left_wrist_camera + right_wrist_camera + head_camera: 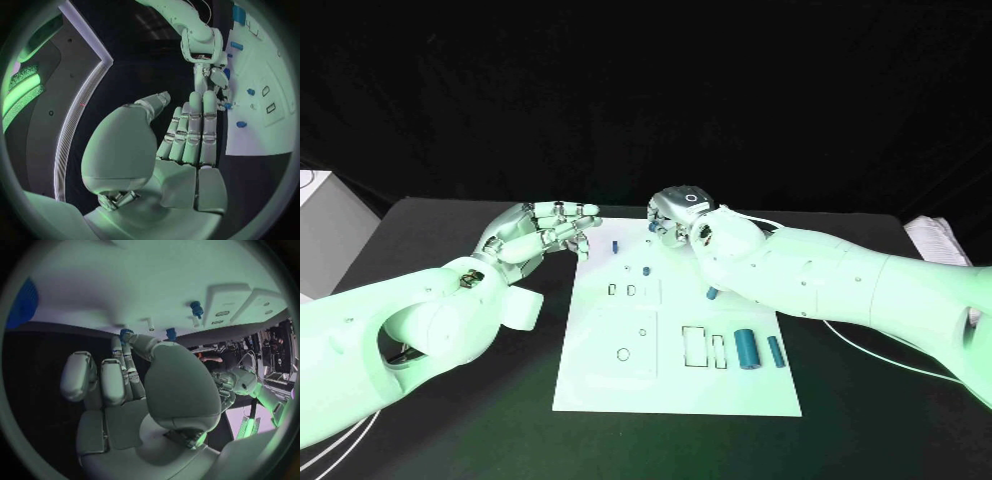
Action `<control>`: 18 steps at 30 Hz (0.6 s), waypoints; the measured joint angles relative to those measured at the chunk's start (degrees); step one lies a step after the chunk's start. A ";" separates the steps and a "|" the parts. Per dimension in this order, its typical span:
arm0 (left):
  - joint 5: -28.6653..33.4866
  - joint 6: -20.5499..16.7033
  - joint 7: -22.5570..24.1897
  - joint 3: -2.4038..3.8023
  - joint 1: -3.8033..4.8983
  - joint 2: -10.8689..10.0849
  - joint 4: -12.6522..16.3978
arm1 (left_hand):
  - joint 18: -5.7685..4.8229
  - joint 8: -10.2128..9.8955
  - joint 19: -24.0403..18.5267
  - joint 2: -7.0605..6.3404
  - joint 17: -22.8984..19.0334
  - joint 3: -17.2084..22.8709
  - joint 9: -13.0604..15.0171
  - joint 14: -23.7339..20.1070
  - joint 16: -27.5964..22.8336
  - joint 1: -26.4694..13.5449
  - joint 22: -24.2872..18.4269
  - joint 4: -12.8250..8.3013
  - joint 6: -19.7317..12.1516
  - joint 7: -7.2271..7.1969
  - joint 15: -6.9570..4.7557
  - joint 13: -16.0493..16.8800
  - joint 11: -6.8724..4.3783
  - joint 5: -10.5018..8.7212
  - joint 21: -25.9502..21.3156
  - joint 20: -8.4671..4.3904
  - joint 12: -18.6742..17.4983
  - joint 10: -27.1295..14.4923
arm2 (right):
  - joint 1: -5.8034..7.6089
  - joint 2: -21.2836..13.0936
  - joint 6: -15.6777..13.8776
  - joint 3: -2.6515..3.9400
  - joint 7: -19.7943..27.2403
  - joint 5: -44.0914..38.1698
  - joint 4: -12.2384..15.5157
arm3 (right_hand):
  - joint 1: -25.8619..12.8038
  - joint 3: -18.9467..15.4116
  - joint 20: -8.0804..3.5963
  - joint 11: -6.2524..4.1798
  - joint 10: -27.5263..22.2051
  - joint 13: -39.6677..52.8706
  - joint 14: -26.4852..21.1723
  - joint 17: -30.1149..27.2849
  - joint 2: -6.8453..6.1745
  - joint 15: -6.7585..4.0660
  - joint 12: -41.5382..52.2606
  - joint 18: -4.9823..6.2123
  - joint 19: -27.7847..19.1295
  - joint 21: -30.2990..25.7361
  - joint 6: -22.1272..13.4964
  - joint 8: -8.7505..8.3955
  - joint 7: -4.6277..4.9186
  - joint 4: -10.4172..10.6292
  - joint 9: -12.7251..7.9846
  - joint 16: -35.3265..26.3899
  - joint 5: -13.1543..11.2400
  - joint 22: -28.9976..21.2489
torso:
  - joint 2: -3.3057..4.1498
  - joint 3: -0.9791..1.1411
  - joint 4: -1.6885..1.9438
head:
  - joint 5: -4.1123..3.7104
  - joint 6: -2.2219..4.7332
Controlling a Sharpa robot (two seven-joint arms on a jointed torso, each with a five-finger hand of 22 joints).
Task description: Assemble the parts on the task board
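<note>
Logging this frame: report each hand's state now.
Left hand: open, holding nothing.
Right hand: fingertips at a small blue part; grip cannot be told.

I can read no writing anywhere: no words, numbers or brand marks on the task board (678,385), whose dark outlines are only shapes, none on the blue parts (747,346), and only a ring logo on my arms, on the back of the right hand.

I am looking down from the head camera onto the bench (459,440) and task board (678,385). Each wrist camera is sitting close behind its own fingers (190,132), facing the board's far end, which all three views are sharing.
</note>
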 measured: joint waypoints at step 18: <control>0.00 0.00 -0.07 0.00 0.10 -0.04 -0.43 | 0.00 0.00 -0.21 0.00 0.07 0.00 0.05 -0.23 0.27 0.00 0.08 0.00 0.00 0.00 0.23 0.00 0.22 0.00 0.24 0.21 0.00 -0.22 | -0.02 -0.79 -0.32 -0.03 1.23 1.49 0.71 | -1.46 0.35 0.69 0.82 -3.33 -1.91 -0.02 -1.90 -2.54 0.39 -0.22 -0.01 -1.26 -2.82 -1.77 -1.20 0.16 -0.07 0.18 -0.85 0.01 -3.38 | 0.03 0.03 -0.10 | 0.27 -0.17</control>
